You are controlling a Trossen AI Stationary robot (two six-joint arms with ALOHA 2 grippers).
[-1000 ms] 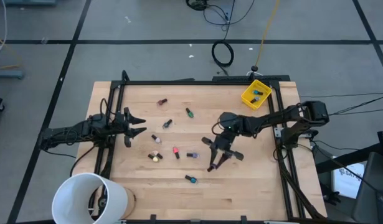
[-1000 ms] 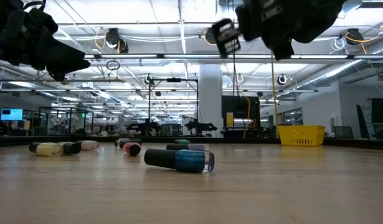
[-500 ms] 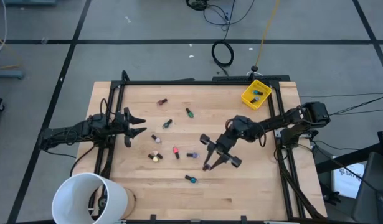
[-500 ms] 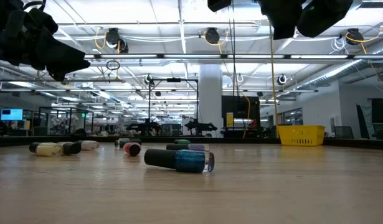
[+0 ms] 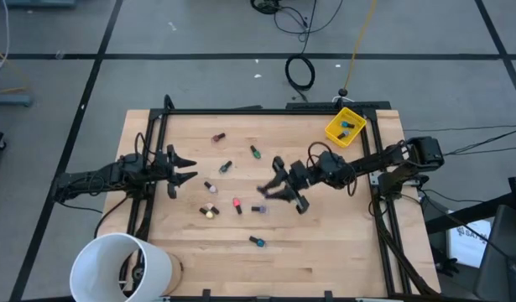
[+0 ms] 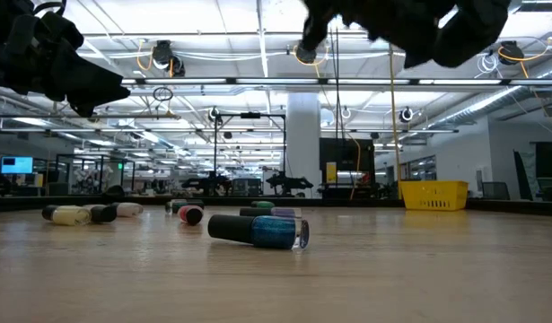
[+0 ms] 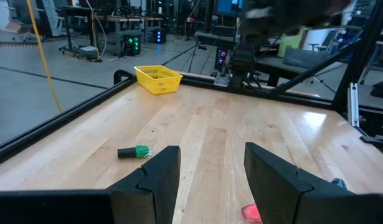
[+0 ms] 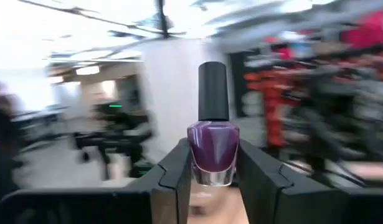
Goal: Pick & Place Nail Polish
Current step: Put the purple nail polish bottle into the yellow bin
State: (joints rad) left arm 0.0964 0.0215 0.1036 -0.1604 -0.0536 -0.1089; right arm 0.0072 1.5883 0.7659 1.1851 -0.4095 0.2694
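Right hand [image 8: 213, 177] clamps a purple nail polish bottle [image 8: 213, 140] above mid-table; left hand [image 7: 207, 177] waits open at the left edge.

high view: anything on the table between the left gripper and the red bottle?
Yes. In the high view one pale nail polish bottle with a dark cap lies between the left gripper and the red bottle; otherwise bare wood.

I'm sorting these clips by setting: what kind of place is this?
Probably a large robotics lab or workshop: a framed wooden table stands on a grey floor with taped lines, cables lie about, and the low view shows an open hall with ceiling lights and equipment racks.
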